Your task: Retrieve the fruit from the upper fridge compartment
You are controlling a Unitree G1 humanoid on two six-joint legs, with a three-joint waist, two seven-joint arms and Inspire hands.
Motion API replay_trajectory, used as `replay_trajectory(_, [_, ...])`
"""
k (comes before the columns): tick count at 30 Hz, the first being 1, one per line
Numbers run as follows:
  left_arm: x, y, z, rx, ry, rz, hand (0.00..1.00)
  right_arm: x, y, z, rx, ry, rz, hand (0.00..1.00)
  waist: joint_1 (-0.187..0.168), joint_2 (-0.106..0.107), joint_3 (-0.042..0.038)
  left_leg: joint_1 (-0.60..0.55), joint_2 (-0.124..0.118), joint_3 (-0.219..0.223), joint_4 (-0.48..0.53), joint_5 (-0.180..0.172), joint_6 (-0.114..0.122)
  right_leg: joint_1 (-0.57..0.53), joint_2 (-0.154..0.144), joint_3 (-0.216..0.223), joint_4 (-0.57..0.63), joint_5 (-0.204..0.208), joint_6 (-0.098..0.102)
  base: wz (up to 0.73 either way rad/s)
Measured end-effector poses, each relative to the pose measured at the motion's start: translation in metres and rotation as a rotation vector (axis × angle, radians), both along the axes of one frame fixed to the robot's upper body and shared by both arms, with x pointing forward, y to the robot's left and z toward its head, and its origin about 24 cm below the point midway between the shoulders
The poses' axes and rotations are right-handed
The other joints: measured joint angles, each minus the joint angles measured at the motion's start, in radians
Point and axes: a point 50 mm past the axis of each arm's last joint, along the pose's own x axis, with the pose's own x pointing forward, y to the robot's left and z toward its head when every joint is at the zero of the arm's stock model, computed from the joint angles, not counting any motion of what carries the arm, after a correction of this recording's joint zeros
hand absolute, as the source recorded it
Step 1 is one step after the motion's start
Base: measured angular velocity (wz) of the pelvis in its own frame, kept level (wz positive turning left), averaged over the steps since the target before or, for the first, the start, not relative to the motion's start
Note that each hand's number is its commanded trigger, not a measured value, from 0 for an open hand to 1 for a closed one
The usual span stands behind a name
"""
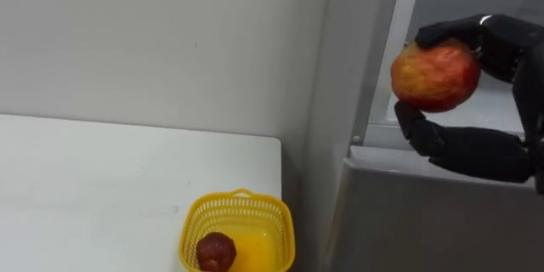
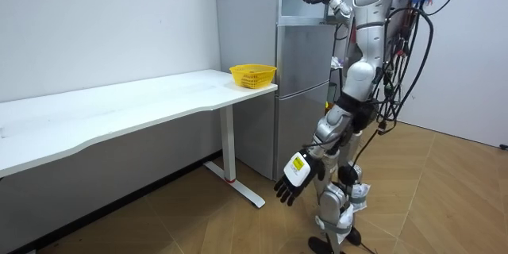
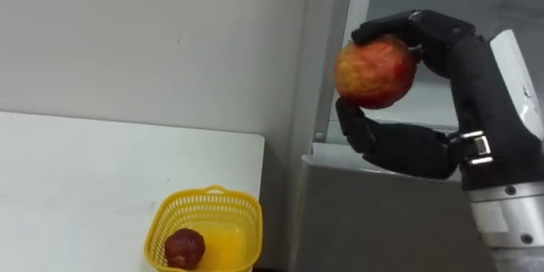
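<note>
Our right hand (image 3: 425, 149) clasps the round red-yellow apple (image 3: 375, 70) at the grey fridge's (image 3: 382, 221) upper opening; our left hand (image 2: 295, 178) hangs open. We should hold firmly, drawing it straight out.

Right hand (image 3: 404, 149) raised high, curled round an apple (image 3: 374, 70) (left hand (image 2: 290, 184) low, fingers relaxed).

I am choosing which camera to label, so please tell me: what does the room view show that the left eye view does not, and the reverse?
Room view extra: the left robot hand hanging open by the thigh, the wooden floor. Left eye view extra: a dark red fruit inside the yellow basket. Both: the right robot hand curled round the apple at the fridge, the basket on the white table.
</note>
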Motion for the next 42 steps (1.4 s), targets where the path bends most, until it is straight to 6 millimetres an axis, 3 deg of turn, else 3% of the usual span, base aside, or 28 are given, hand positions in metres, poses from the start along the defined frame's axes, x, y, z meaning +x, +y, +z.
replay_trajectory(6, [0.007,-0.008,-0.004,-0.021,0.013,-0.055,0.0,-0.004,0.029,-0.011,-0.091,-0.041,0.03,1.0,0.005,-0.003,0.0015,-0.011,0.001,0.002,0.0,-0.002,-0.001,-0.011,0.0,0.003,-0.004,0.0,0.0,-0.02])
replay_trajectory(11, [0.016,-0.015,-0.006,-0.044,0.001,-0.075,0.0,-0.003,0.042,-0.016,-0.171,-0.033,0.043,1.0,0.037,-0.013,-0.002,-0.03,0.0,-0.008,0.009,-0.002,-0.001,-0.026,0.0,-0.005,0.0,0.003,-0.001,0.03])
replay_trajectory(17, [0.019,-0.017,-0.007,-0.07,0.012,-0.082,0.0,0.0,0.055,-0.008,-0.241,-0.081,0.08,1.0,0.062,-0.03,0.0077,-0.031,-0.001,-0.029,0.008,-0.002,-0.002,-0.019,-0.001,-0.027,-0.002,0.003,-0.001,0.1])
replay_trajectory(21, [0.014,-0.016,-0.008,-0.081,0.045,-0.089,0.0,0.01,0.058,-0.008,-0.268,-0.069,0.084,1.0,0.078,-0.033,0.0102,-0.031,-0.002,-0.039,0.003,-0.003,-0.002,-0.015,-0.001,-0.031,-0.003,0.003,0.0,0.08])
replay_trajectory(27, [0.015,-0.015,-0.008,-0.108,0.061,-0.086,0.0,0.037,0.044,-0.046,-0.317,0.135,0.011,1.0,0.118,-0.044,0.0228,-0.025,-0.004,-0.044,0.008,-0.002,-0.002,-0.005,-0.003,-0.031,-0.005,0.002,0.0,0.02])
replay_trajectory(33, [0.015,-0.016,-0.009,-0.14,0.084,-0.087,0.0,0.053,0.031,-0.066,-0.322,0.258,-0.042,1.0,0.143,-0.056,0.0201,-0.032,-0.007,-0.049,0.018,-0.002,-0.002,-0.008,-0.005,-0.034,-0.007,0.001,0.001,0.01])
replay_trajectory(42, [0.017,-0.012,-0.007,-0.135,0.083,-0.091,0.0,0.076,0.037,-0.078,-0.385,0.35,-0.026,1.0,0.145,-0.06,0.0187,-0.032,-0.011,-0.081,0.018,-0.002,-0.002,0.0,-0.006,-0.059,-0.007,-0.001,0.004,0.1])
